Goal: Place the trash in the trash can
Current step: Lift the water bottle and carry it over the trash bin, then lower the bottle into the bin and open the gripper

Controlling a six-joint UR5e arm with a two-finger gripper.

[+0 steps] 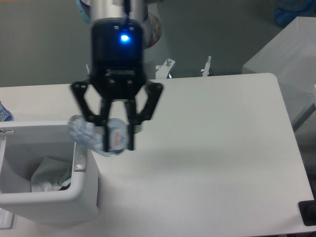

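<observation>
My gripper [118, 139] is shut on the crushed clear plastic bottle [94, 136] with its bluish label, holding it crosswise in the air. The bottle's left end reaches over the right rim of the white trash can [81, 190], which stands at the lower left of the table. The crumpled whitish wrapper [49, 178] with a green bit lies inside the can. A grey latch strip [79, 157] runs along the can's right rim.
The white table [207, 148] stretches to the right of the can. Two metal clamps [187, 66] stand at the table's back edge. A white box [291, 59] sits beyond the right edge. A blue-white thing [4, 112] shows at the left edge.
</observation>
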